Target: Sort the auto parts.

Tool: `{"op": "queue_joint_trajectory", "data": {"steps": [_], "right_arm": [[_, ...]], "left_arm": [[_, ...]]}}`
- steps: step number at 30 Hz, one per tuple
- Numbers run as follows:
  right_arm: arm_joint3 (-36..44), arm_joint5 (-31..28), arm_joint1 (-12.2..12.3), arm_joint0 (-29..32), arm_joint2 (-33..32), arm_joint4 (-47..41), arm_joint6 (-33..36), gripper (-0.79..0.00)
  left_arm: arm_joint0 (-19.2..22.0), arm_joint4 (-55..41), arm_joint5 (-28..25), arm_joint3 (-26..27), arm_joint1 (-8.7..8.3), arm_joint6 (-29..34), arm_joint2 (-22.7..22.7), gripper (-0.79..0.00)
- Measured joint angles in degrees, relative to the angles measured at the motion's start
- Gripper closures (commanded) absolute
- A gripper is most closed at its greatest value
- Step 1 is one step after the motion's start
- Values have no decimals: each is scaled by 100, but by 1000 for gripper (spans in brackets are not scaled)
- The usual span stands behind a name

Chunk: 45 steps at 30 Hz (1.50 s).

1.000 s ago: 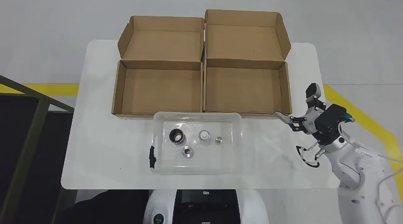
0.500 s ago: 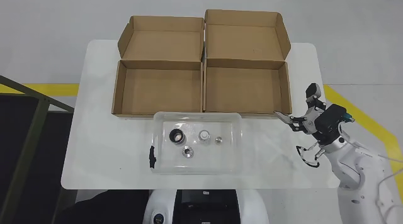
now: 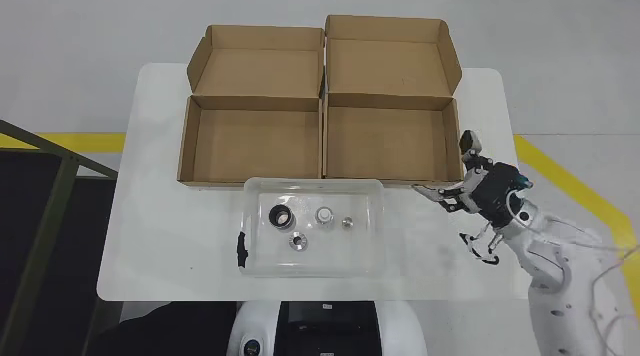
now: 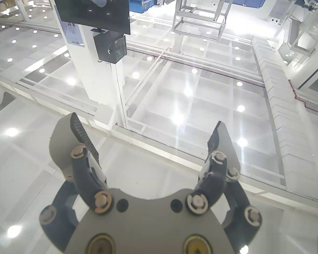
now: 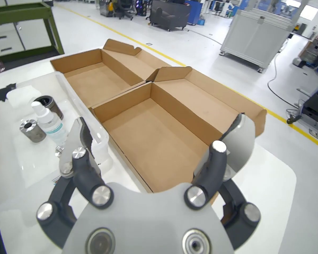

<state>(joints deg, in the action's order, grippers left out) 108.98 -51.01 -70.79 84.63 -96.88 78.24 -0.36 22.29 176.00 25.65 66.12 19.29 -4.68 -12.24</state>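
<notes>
From above, the white table (image 3: pixel 160 156) carries 2 open cardboard boxes side by side, the left box (image 3: pixel 250 146) and the right box (image 3: pixel 392 143), both bare inside. Just in front of them is a clear tray (image 3: pixel 375 256) holding 4 parts: a dark ring (image 3: pixel 281 218), a small white bottle (image 3: pixel 324 215), a tiny metal piece (image 3: pixel 347 222) and a metal cylinder (image 3: pixel 298 244). The right gripper (image 3: pixel 440 213) hangs over the table at the right box's near right corner. It is released and grasps nothing. In the left wrist view, the left gripper (image 4: pixel 145 122) points at a lit ceiling (image 4: pixel 190 85), its fingers spread wide apart around nothing. In the right wrist view, the right gripper (image 5: pixel 161 122) gapes over the right box (image 5: pixel 153 130), with the tray (image 5: pixel 74 99), ring (image 5: pixel 49 105), bottle (image 5: pixel 49 125) and cylinder (image 5: pixel 31 130) to one side.
</notes>
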Motion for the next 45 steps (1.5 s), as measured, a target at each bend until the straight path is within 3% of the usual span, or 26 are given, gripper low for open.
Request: {"op": "queue_joint_trajectory", "data": {"steps": [13,32,45], "right_arm": [[113,-647,64,-574,1196,-120,917,-785],[-177,-699,159,-1394,3059,46,2271,-785],[-565,-699,293,-1795,3644,-106,2652,-785]], "left_arm": [[0,0,0,0,0,0,0,-785],[0,0,0,0,0,0,0,-785],[0,0,0,0,0,0,0,-785]]}}
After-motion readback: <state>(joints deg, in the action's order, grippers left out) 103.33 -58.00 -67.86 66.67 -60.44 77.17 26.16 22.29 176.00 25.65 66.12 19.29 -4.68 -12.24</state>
